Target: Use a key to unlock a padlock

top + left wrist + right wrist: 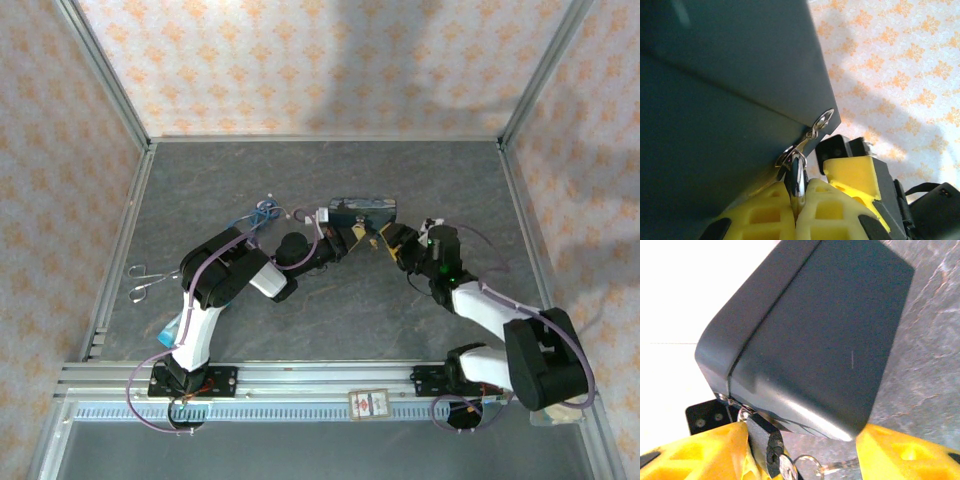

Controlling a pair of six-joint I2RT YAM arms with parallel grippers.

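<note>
The small black padlock (765,439) hangs from the hasp at the lower corner of the dark tin box (810,340), keyhole facing my right wrist camera. A silvery key (785,469) sits in the keyhole with its ring (808,462) dangling beside it. My left gripper (799,189) is shut on the key (797,182), seen edge-on between its yellow fingers, right under the tin (725,100). My right gripper (800,435) is open; its left finger (700,455) rests against the padlock and the other stands far off. In the top view both grippers, left (352,232) and right (390,240), meet below the tin (362,209).
Silver scissors (148,282) lie at the left edge of the grey table. A blue cable (262,212) is coiled left of the tin. A small card (368,403) sits on the front rail between the arm bases. Metal frame posts line both sides.
</note>
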